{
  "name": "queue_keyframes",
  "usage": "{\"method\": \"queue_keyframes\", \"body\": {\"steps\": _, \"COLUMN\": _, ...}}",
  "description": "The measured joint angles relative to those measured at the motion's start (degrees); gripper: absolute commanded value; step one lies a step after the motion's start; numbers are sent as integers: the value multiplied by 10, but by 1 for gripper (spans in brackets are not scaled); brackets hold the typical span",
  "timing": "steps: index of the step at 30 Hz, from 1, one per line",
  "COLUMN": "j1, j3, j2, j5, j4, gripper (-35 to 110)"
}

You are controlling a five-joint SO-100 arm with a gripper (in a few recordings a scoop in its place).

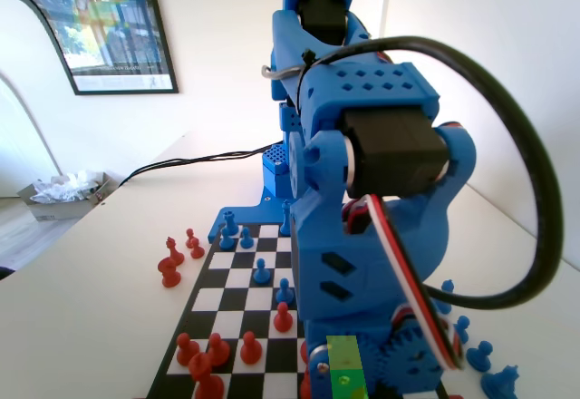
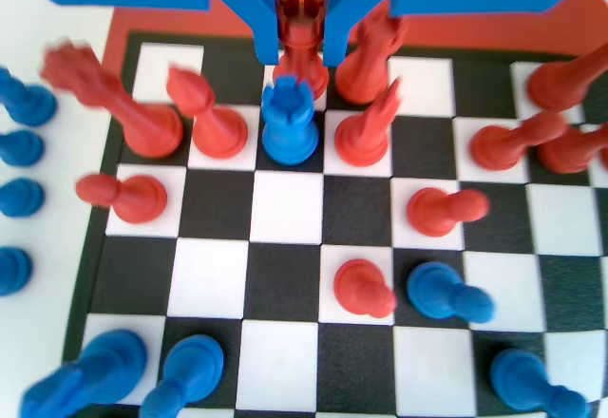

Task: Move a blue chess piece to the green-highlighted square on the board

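Blue chess piece (image 2: 289, 123) below tool (image 2: 300, 52), wrist view; green-highlighted square (image 1: 345, 367), fixed view

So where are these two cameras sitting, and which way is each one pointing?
Fixed view: stands low at the end of the board opposite the blue arm and looks along it; the arm leans close and blocks much of the picture, above the green-highlighted square.
Wrist view: rides on the arm and looks down at the board; the gripper hangs from the top edge, jaws either side of a red piece, just behind a blue rook-like piece.
Both views share the board and its red and blue pieces.
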Motion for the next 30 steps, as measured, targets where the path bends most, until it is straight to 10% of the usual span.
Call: {"method": "queue_keyframes", "body": {"steps": 30, "j1": 274, "j3": 91, "j2": 304, "j5": 20, "j4": 84, "gripper": 1}}
